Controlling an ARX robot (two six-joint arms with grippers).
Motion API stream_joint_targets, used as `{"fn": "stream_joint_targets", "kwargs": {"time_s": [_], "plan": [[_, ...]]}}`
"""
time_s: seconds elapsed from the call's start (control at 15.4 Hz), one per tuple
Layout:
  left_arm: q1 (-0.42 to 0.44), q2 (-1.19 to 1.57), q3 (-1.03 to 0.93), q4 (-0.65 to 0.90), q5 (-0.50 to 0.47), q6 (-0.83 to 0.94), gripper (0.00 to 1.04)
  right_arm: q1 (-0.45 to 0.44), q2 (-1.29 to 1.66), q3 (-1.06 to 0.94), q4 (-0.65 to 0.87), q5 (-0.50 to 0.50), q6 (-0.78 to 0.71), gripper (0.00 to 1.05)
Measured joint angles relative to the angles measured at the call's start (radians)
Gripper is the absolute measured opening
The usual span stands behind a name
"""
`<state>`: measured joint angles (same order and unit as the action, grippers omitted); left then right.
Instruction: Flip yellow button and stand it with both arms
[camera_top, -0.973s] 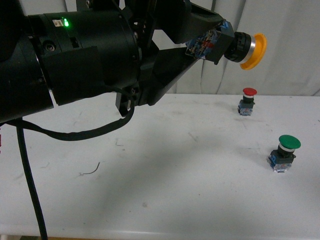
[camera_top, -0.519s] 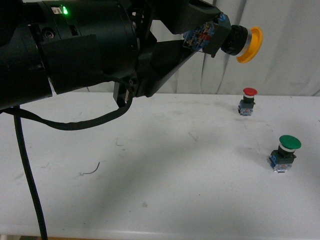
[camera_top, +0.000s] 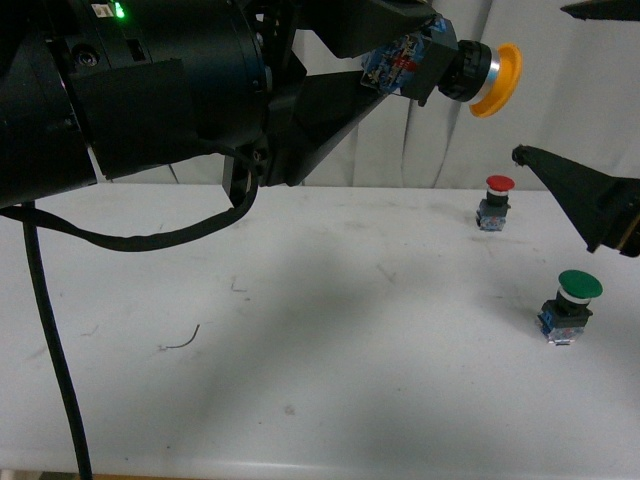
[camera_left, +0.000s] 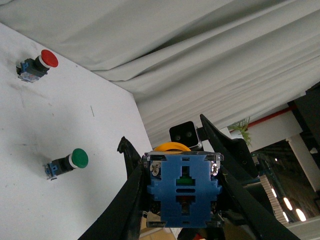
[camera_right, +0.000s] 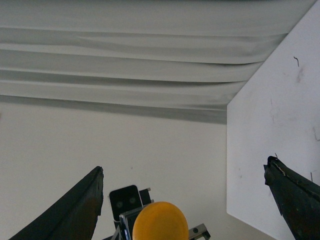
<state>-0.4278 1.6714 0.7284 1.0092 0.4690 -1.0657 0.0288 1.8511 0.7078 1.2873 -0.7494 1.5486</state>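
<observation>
One left pincer (camera_top: 402, 68) grips the yellow button (camera_top: 452, 70), axis near-horizontal, cap rightward; right pincer (camera_top: 543, 82) gapes.

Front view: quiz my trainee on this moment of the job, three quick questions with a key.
1. True or false: the left end effector holds the yellow button in the air by its blue block.
2. The right end effector is: A) shut on a button; B) open and empty; C) out of view.
3. Which buttons stand on the table?
Key: 1 true. 2 B. 3 the red button and the green button.
</observation>
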Motion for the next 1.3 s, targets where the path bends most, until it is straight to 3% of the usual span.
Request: {"fn": "stream_joint_targets", "kwargs": {"time_s": [0.45,0.91,1.23,1.3], "plan": [[0.000,0.000,0.001,0.006,0.000,0.000,0.36,0.026,0.023,0.041,-0.003,0.026,0.011,0.98],[-0.001,0.003,0.001,0.007,0.000,0.000,0.36,0.164,0.026,0.060,-0.001,0.057,0.002,0.98],[0.000,0.012,0.001,0.009,0.003,0.000,0.36,0.194,0.026,0.061,-0.001,0.072,-0.016,0.98],[0.002,0.012,0.001,0.010,0.003,0.000,0.36,0.194,0.026,0.061,-0.001,0.076,-0.016,0.89]]}}
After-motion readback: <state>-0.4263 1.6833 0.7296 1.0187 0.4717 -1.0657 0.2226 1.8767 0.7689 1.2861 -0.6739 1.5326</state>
